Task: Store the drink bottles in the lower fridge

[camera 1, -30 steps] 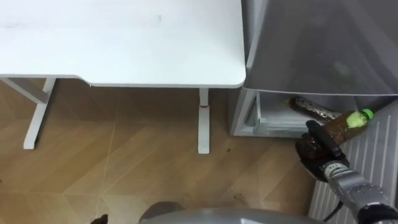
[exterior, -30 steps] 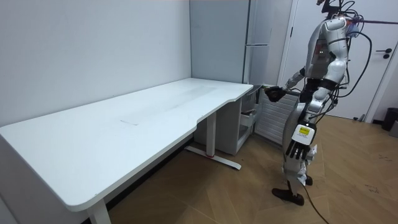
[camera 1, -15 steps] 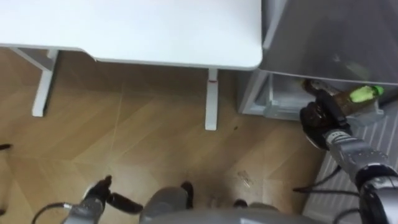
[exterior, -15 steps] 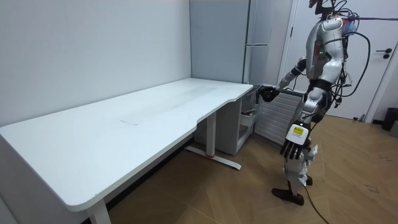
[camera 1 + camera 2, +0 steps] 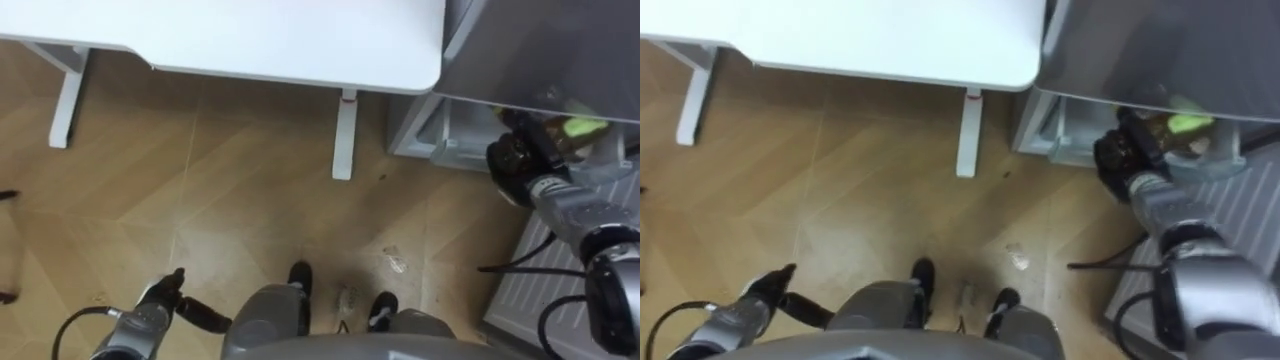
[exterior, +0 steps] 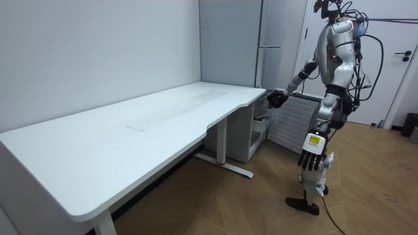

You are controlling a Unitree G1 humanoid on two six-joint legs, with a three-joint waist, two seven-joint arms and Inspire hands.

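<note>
One brown plastic drink bottle with a green cap (image 5: pixel 577 128), gripped in the right robot hand (image 5: pixel 515 160), dark fingers curled round its body. Held cap-first in the opening of the pale lower fridge compartment (image 5: pixel 440 140), just under the grey upper fridge door (image 5: pixel 560 50). Set down or in the air: cannot tell. Rest of the compartment's contents too dim to make out.

Left robot hand (image 5: pixel 165 298) low beside the body, above the herringbone wooden floor (image 5: pixel 200 190), fingers loose and holding nothing.

Seen in the room view standing upright on that floor, at the fridge end of the long white tabletop (image 5: pixel 300 40), right arm stretched forward into the fridge, left arm hanging at the side.
</note>
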